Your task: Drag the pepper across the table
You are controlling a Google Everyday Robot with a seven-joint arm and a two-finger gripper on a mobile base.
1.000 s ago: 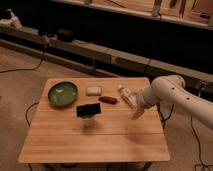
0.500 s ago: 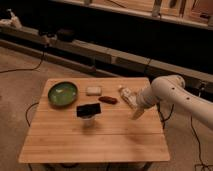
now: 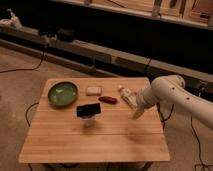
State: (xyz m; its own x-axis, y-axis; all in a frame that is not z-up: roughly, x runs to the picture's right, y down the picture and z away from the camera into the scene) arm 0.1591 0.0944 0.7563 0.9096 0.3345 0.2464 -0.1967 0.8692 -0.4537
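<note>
The pepper (image 3: 108, 99), small and dark red-brown, lies on the light wood table (image 3: 95, 140) just right of centre, toward the far side. A whitish bottle (image 3: 125, 93) lies on its side just right of it. My gripper (image 3: 136, 113) points down over the table's right part, right of and nearer than the pepper, apart from it. It is open with nothing in it. The pale arm (image 3: 167, 89) comes in from the right, past the bottle.
A green bowl (image 3: 63, 93) sits at the far left of the table. A small pale block (image 3: 93, 90) lies behind the pepper. A black object on a clear base (image 3: 88, 111) stands near the middle. Cables run over the floor on both sides.
</note>
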